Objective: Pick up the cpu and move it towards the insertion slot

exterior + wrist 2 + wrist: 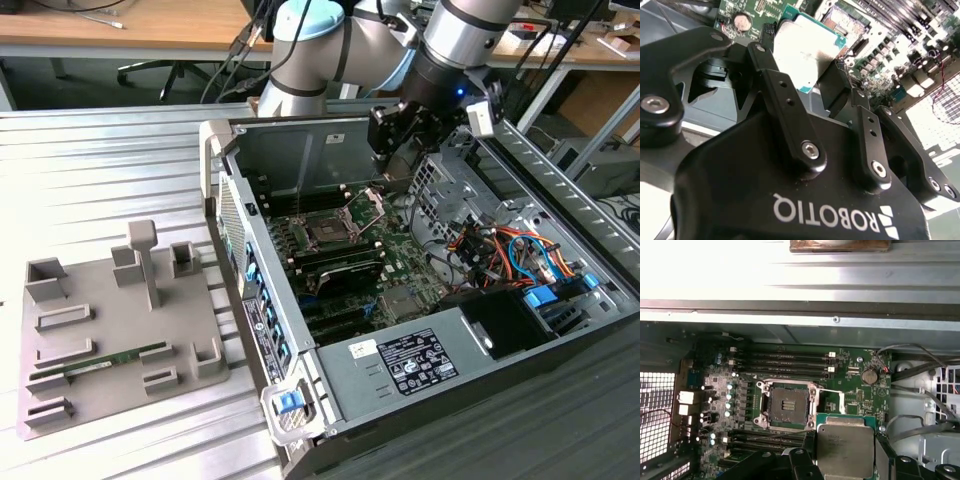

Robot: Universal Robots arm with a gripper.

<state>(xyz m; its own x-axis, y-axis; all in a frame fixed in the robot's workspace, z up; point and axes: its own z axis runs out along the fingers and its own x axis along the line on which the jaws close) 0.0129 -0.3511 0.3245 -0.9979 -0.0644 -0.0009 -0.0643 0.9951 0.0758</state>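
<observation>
you've got the cpu (845, 446) clamped in the gripper (820, 92). in the second wrist view the two black fingers (785, 107) sit on opposite edges of the chip, silvery lid (802, 52) facing the camera, green rim showing along one side.

in the first wrist view the cpu hangs above the motherboard (855, 380), just beside the insertion slot (786, 407) but not over it. it's off to one side of the silver frame, near the hinged metal bracket (832, 401), which is swung open. the socket's dark contact field is uncovered. the coin cell battery (869, 375) sits further out on the board, and the long black memory slots (782, 360) run along the far side of the socket.

in the exterior view the arm (455, 45) reaches down into the open computer case (400, 365) from the back, with the gripper body (400, 130) above the board, toward the exterior view's right of the insertion slot (325, 232). you can't make out the chip itself in that view.

on the exterior view's left, the grey parts fixture (110, 330) lies on the ribbed metal table (100, 170), well apart from the case, with the green memory stick (105, 362) lying in one of its grooves.
</observation>
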